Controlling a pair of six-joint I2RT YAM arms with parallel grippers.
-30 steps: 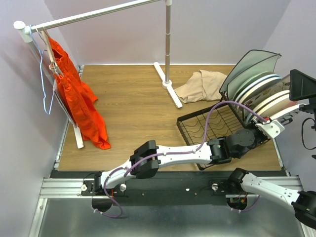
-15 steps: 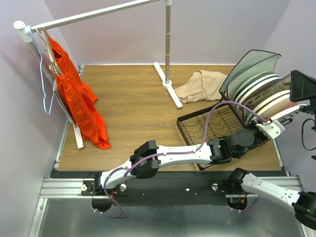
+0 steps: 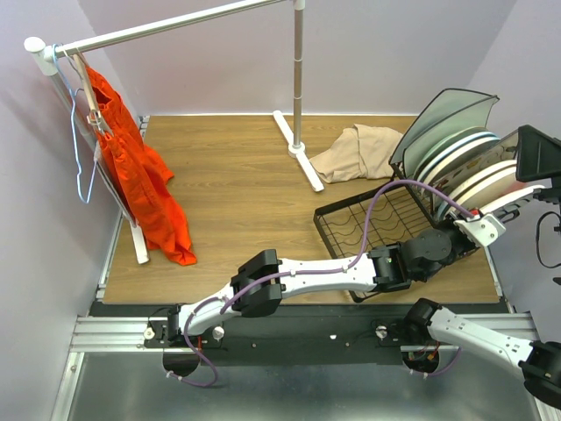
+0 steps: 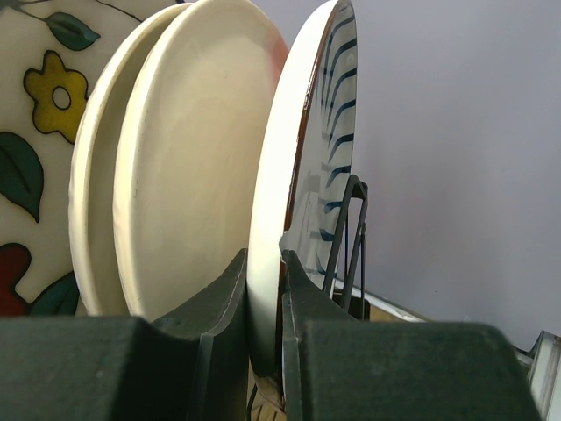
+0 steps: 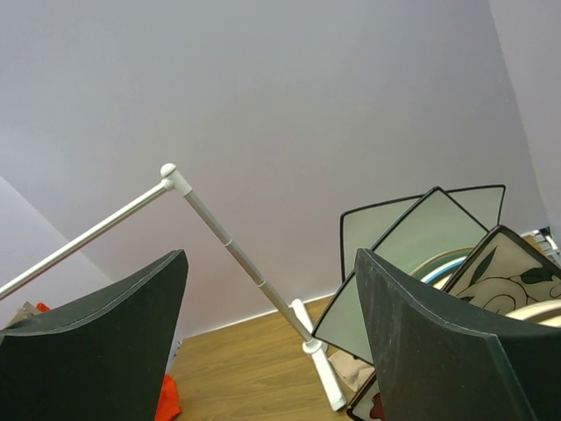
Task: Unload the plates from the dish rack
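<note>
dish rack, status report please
Left gripper shut on striped plate rim, plate in dish rack. Right gripper open, empty. Cream plate close beside it.

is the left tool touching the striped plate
Touching. Left wrist view shows the left tool clamped on the striped plate, a finger against each face.

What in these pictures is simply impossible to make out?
- Top view: how many plates stand in the dish rack. They overlap, and the right gripper hides some.
- Left wrist view: the foot of the striped plate and its slot, hidden behind the left gripper clamped on its rim.
- Left wrist view: most of the flowered plate, cut off by the left edge.
- Right wrist view: the plates' lower parts, behind a finger of the open right gripper.
</note>
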